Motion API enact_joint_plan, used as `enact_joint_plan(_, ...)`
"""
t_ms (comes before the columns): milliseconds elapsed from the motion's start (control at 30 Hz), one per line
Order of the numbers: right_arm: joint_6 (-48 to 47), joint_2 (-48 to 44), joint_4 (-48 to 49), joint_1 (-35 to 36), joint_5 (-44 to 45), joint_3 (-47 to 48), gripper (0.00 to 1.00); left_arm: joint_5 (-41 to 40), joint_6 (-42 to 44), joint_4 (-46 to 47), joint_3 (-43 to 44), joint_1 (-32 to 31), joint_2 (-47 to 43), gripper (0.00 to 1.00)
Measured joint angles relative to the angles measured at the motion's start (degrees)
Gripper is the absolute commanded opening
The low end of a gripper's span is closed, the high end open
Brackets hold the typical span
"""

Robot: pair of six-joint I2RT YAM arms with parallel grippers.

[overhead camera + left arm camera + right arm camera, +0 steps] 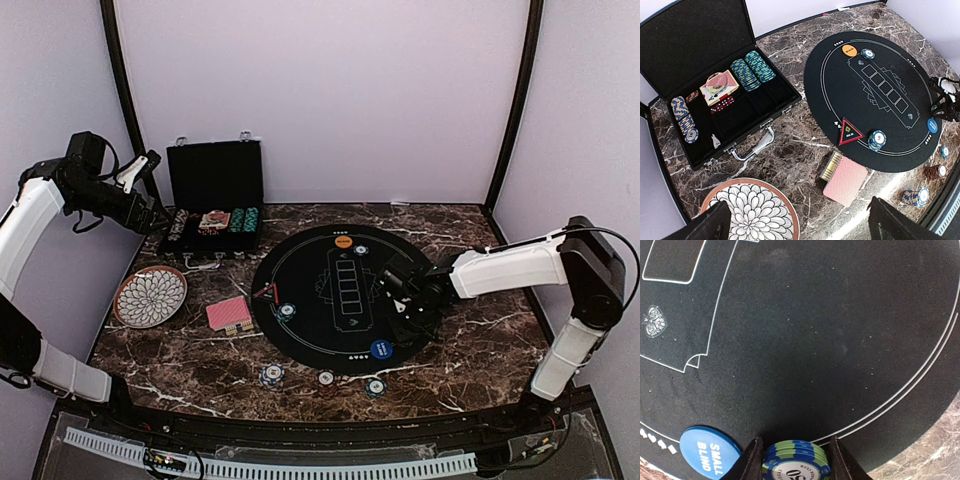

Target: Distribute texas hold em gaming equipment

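**1. Containers**
- Case (690, 45): black hard shell w/ metal latches and handle, lid up, at rear left of the marble table (200, 350).
- Its slotted compartments hold chip rows (752, 70) (green-blue, right), a boxed deck (720, 85) (centre) and a side row (684, 120) (blue-white-orange chips, left).
- Plate (750, 215): round, white w/ dark petal pattern and orange rim, in front of the case.

**2. Mat and loose items**
- Mat (815, 340): round, black, matte, w/ thin white printed outlines.
- On it we see an orange disc (343, 241) at the far edge and a blue disc (710, 452) marked SMALL BLIND at near right.
- A red-edged triangle (850, 132) lies at its left, w/ a mat stack (877, 140) of chips just beside it.
- Deck (229, 314): red-backed, flat on the marble just left of the mat.
- Front stacks (271, 375): three small chip piles on the marble near the front edge.

**3. Grippers**
- R gripper (796, 455): clamped on a held stack (796, 467) of green-blue stripe-edged chips, over the mat's right part, just beside the blue disc. We cannot tell if the stack touches the mat.
- L gripper (155, 215): jaws wide apart, holding nothing, by the case's left side.
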Motion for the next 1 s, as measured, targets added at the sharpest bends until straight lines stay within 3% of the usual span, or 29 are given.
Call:
enact_joint_plan(133,0.0,0.1,0.8,0.0,-0.1,-0.4,0.41,0.0,0.2,0.0,0.0,0.0,0.0,0.99)
enact_joint_plan(300,-0.2,0.0,0.7,0.0,0.2,-0.4,0.64,0.0,0.2,0.0,0.0,0.0,0.0,0.99)
enact_joint_plan(700,-0.4,-3.7,-5.5,1.4,3.1,5.5,0.74,0.0,0.2,0.0,0.0,0.0,0.0,0.99)
enact_joint_plan(1000,-1.6,-1.9,-9.3,17.2,3.3,23.3,0.89,0.0,0.2,-0.1,0.0,0.0,0.0,0.99)
